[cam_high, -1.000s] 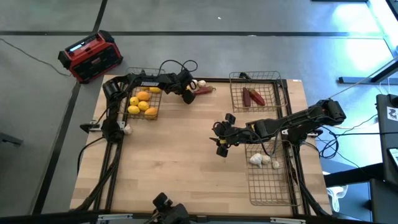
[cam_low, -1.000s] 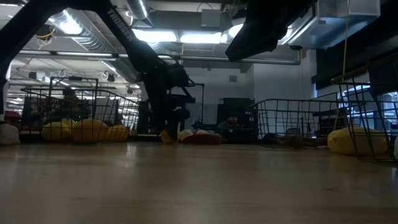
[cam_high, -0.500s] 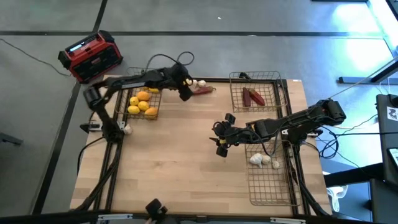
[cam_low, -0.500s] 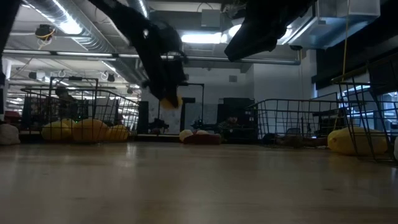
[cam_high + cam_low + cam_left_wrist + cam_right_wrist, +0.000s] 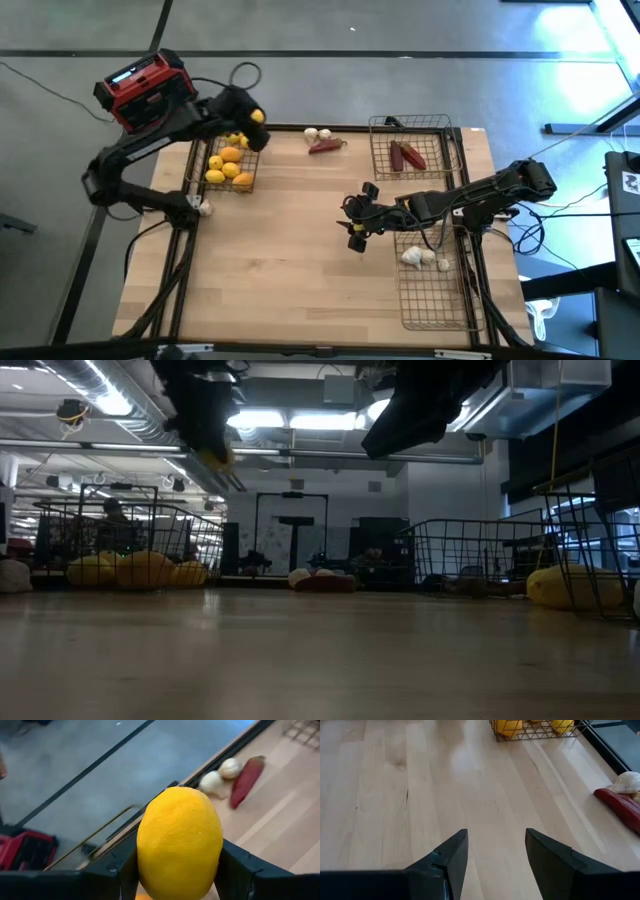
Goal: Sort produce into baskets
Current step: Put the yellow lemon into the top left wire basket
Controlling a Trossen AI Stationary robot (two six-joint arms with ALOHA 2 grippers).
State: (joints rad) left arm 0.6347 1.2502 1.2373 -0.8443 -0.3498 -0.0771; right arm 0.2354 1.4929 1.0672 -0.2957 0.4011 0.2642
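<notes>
Pale wood planks made up the table (image 5: 290, 260), with three wire baskets at its edges: the lemon basket (image 5: 243, 183) at about ten o'clock, one with two dark red pieces (image 5: 407, 156) at about one o'clock, and a long one holding garlic bulbs (image 5: 420, 258) at about four o'clock. Within the last second the left gripper (image 5: 250, 125) had swung away from the back edge, rising from table height and carrying a yellow lemon (image 5: 180, 842) clamped between its fingers; it now hung above the far end of the lemon basket, where several lemons (image 5: 228, 166) already lay. That shift suggests the lemon was about to be let go into its proper basket. Left behind at twelve o'clock on the bare table were two garlic bulbs (image 5: 317, 133) touching a dark red piece (image 5: 326, 146), all still unsorted. The right gripper (image 5: 358, 233) had not moved, waiting near the centre with its fingers apart and nothing between them.
</notes>
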